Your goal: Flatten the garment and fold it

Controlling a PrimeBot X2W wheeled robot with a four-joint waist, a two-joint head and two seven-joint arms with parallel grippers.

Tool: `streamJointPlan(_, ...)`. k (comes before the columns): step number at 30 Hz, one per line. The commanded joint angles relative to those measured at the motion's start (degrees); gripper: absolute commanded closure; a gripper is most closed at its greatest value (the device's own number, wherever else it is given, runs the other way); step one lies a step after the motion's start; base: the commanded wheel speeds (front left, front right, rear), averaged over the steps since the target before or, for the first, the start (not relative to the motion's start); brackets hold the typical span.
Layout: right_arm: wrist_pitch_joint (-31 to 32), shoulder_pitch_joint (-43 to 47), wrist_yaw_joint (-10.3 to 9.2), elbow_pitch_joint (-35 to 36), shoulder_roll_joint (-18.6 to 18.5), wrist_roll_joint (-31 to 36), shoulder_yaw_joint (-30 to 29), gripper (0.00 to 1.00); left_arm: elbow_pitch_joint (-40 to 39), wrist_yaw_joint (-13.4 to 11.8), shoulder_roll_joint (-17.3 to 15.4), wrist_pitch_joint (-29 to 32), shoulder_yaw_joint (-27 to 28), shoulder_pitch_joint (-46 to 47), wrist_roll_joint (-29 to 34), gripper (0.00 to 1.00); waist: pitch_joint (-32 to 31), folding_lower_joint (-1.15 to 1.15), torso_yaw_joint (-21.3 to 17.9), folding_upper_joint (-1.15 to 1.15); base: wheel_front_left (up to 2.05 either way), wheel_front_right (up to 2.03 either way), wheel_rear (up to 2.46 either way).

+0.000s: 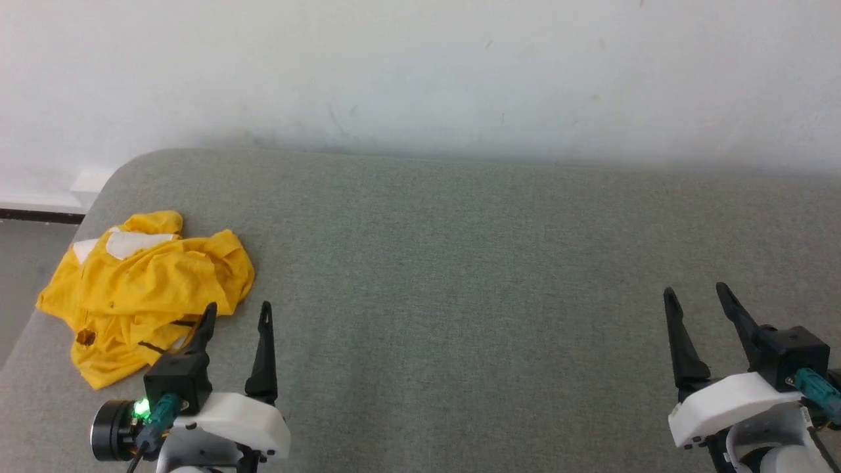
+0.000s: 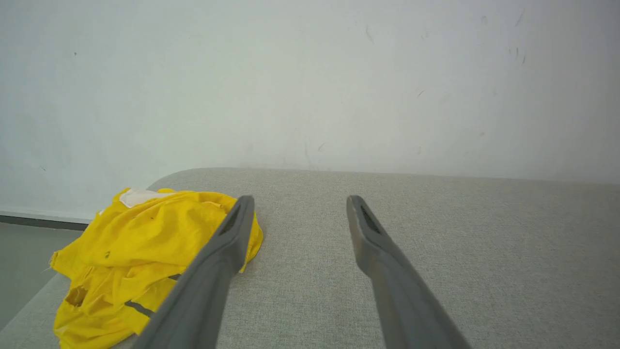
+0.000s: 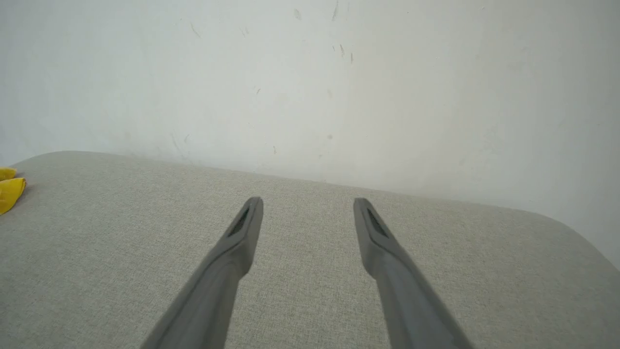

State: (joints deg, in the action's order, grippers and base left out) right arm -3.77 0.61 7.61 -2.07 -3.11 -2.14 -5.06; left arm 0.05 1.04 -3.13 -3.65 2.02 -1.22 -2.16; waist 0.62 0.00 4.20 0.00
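The garment (image 1: 144, 289) is a small bright-yellow shirt, lying crumpled with a white patch showing near its far edge, at the left end of the grey padded table (image 1: 460, 276). My left gripper (image 1: 238, 307) stands open just to its right and near side, one finger overlapping the cloth's edge in the head view, nothing between the fingers. In the left wrist view the garment (image 2: 140, 257) lies left of the open left gripper (image 2: 300, 199). My right gripper (image 1: 696, 292) is open far to the right over bare table, also open in its own view (image 3: 307, 201), where a yellow corner of the garment (image 3: 9, 191) shows at the far left.
A pale wall (image 1: 420, 72) rises right behind the table. The table's rounded left corner (image 1: 125, 164) drops off to the floor (image 1: 26, 263) beside the garment. Wide bare surface lies between the two grippers.
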Motion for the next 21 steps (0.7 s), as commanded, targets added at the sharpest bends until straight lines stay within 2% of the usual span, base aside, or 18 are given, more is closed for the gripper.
streamJointPlan(1, -0.5, -0.7, -0.03, -0.2, 0.1, -0.5, -0.2, 0.00, 0.2, 0.4, 0.1, -0.6, 0.4, -0.8, -0.4, 0.00, 0.1, 0.00, 0.7, 0.00, 0.00, 0.00, 0.00)
streamJointPlan(21, -2.9, -1.4, -0.05, -3.0, 0.1, -1.4, 0.3, 0.00, 0.5, 0.8, 0.1, -3.0, 1.4, -2.5, -1.4, 0.00, -0.4, 0.00, 10.2, 0.00, 0.00, 0.00, 0.00)
